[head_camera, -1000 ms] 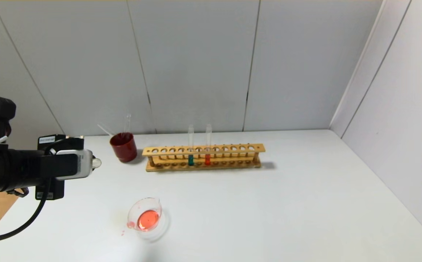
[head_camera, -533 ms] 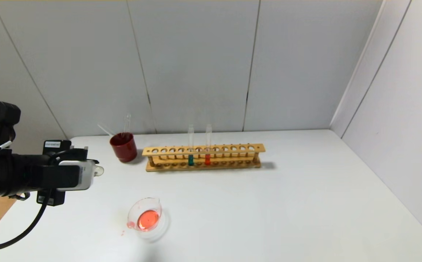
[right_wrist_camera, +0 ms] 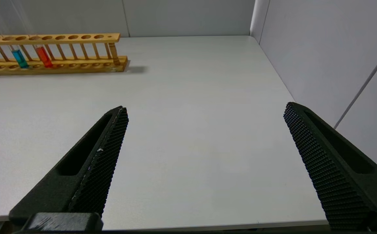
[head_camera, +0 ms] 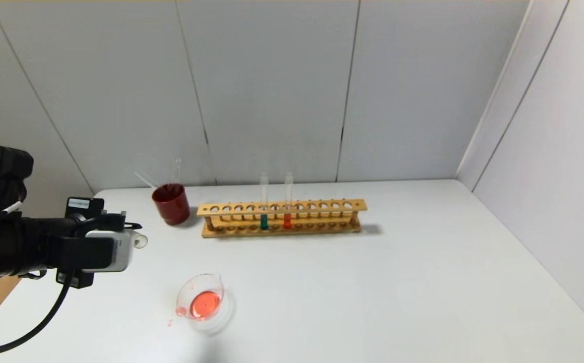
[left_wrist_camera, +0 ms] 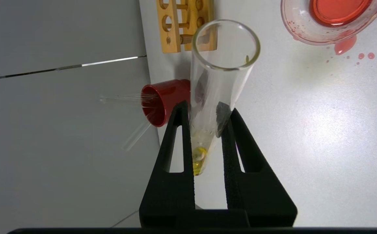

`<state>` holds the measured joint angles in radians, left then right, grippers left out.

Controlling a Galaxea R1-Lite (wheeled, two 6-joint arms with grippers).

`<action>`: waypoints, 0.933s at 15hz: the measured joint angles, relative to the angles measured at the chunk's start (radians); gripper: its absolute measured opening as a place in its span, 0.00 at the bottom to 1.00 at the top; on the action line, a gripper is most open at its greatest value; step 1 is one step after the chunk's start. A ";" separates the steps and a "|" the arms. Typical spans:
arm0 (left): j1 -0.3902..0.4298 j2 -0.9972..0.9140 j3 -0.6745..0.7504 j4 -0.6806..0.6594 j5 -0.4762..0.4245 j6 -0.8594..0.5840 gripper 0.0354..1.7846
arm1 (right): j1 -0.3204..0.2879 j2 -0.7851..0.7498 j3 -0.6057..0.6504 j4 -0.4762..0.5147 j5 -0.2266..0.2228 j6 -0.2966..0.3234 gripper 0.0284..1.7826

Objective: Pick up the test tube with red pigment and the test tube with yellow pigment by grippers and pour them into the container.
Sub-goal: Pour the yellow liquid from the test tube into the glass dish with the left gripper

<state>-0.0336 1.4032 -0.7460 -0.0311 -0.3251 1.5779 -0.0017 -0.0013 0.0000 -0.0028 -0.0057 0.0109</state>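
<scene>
My left gripper (head_camera: 134, 238) is shut on the test tube with yellow pigment (left_wrist_camera: 219, 81) and holds it above the table's left side. The tube lies roughly level, with its open mouth (head_camera: 141, 241) pointing away from the gripper. A little yellow liquid (left_wrist_camera: 198, 159) sits at its closed end between the jaws. The container (head_camera: 210, 280), a low glass beaker holding orange-red liquid, stands in front and to the right of the gripper; its rim shows in the left wrist view (left_wrist_camera: 292, 26). The test tube with red pigment (head_camera: 287, 206) stands in the rack. My right gripper (right_wrist_camera: 205, 107) is open and empty over the right front table edge.
The wooden rack (head_camera: 332, 205) stands at the back with a teal tube (head_camera: 264, 221) beside the red one. A dark red cup (head_camera: 171, 204) with glass rods stands left of the rack. Red drops (left_wrist_camera: 344, 47) lie on the table by the beaker's spout.
My left gripper has moved down and a little to the right with the yellow tube, closer to the beaker. Nothing else has moved.
</scene>
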 joint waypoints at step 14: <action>-0.027 0.082 0.028 -0.174 -0.006 0.048 0.15 | 0.000 0.000 0.000 0.000 0.000 0.000 0.98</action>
<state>-0.0611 1.4849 -0.7183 -0.2053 -0.3315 1.6260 -0.0017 -0.0013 0.0000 -0.0028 -0.0062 0.0111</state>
